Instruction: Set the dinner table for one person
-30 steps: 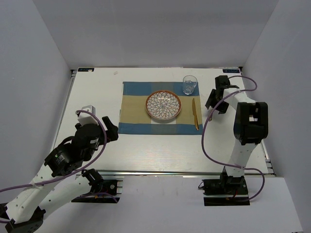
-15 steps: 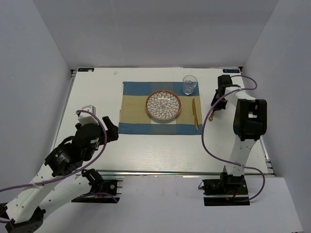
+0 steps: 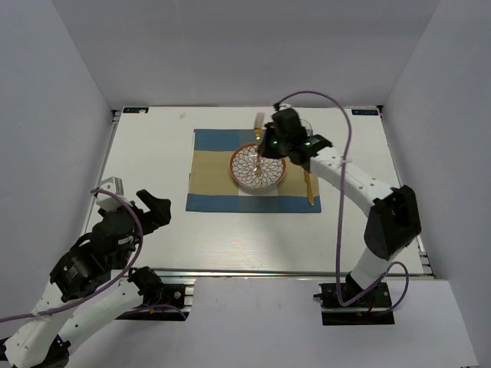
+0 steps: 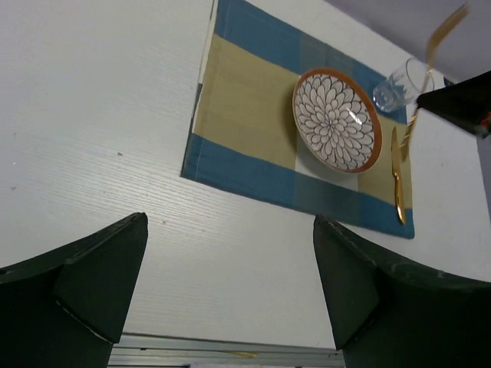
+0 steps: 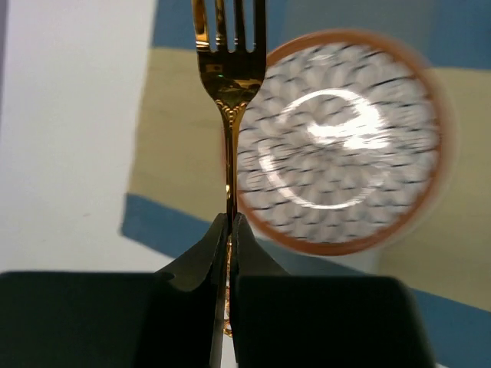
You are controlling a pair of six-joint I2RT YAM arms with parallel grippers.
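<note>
Over the white bench [image 3: 153, 146], the right gripper [image 5: 229, 222], clamped on the handle of a fork [image 5: 229, 77], is holding it tines-up above the plate [image 3: 258, 165], probably bound for the placemat [image 3: 215, 165] side opposite the knife [image 3: 308, 180]; the left gripper [image 4: 230, 224] is idling wide open, empty.
</note>
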